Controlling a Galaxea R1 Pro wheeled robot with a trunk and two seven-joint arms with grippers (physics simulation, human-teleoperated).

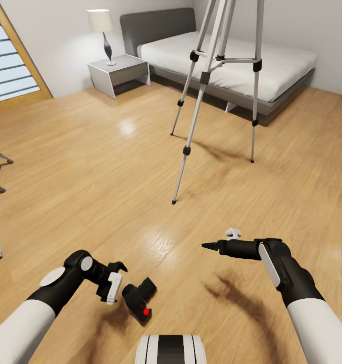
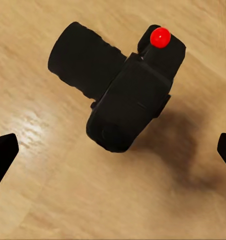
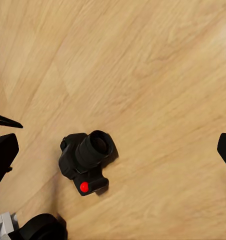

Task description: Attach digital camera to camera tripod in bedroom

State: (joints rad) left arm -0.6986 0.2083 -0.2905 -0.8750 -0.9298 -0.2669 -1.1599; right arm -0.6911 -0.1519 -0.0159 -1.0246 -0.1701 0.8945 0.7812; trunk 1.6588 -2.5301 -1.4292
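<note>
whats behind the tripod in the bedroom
Behind the camera tripod stands a grey bed with a white mattress against the wall. The legs cross in front of it, hiding thin strips; the tripod's head is cut off above the frame.

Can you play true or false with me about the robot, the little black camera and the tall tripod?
1. The digital camera lies on the wood floor. True.
2. The left gripper grips the camera. False: its jaws are open, with the camera on the floor beyond their tips.
3. The camera tripod stands near the bed. True.
4. The camera already sits on the tripod. False: it is on the floor, by the left gripper.
5. The right gripper carries a lamp. False: it holds nothing; the lamp is on the nightstand.
</note>
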